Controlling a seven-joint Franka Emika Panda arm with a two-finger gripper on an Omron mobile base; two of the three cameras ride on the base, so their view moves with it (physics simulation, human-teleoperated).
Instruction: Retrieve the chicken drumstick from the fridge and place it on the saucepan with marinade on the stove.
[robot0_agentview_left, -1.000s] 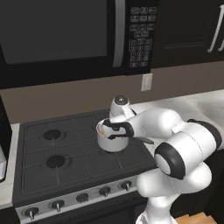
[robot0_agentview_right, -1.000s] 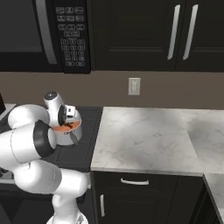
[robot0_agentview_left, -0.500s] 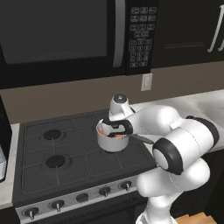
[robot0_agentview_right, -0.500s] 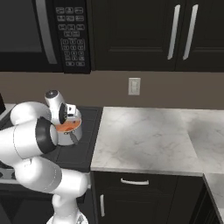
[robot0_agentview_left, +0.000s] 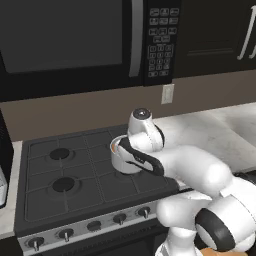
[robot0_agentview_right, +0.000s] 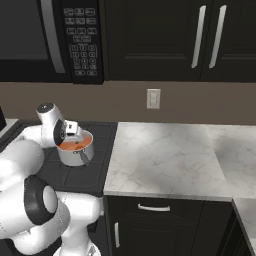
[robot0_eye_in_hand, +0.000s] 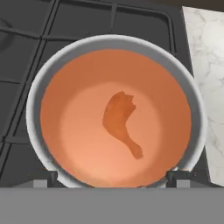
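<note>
The chicken drumstick (robot0_eye_in_hand: 120, 120) lies in the orange-red marinade (robot0_eye_in_hand: 83, 131) inside the light-grey saucepan (robot0_eye_in_hand: 35, 100), tinted orange by the liquid. The saucepan (robot0_agentview_left: 122, 161) stands on the front right burner of the black stove (robot0_agentview_left: 65, 165). My gripper (robot0_eye_in_hand: 113, 178) hangs straight above the pan, open, its two dark fingertips (robot0_eye_in_hand: 46, 177) wide apart with nothing between them. From the right base view the gripper (robot0_agentview_right: 75, 134) sits just over the marinade (robot0_agentview_right: 75, 146) in the saucepan (robot0_agentview_right: 77, 156). The fridge is out of view.
A black microwave (robot0_agentview_left: 75, 40) hangs over the stove. White marble counter (robot0_agentview_right: 165, 155) runs right of the cooktop, with a wall outlet (robot0_agentview_right: 153, 98) above it. The saucepan's dark handle (robot0_agentview_right: 86, 159) points toward the front. Front knobs (robot0_agentview_left: 92, 226) line the stove edge.
My hand has lifted a little above the saucepan, and the arm's elbow has swung lower and to the right. The saucepan has stayed put.
</note>
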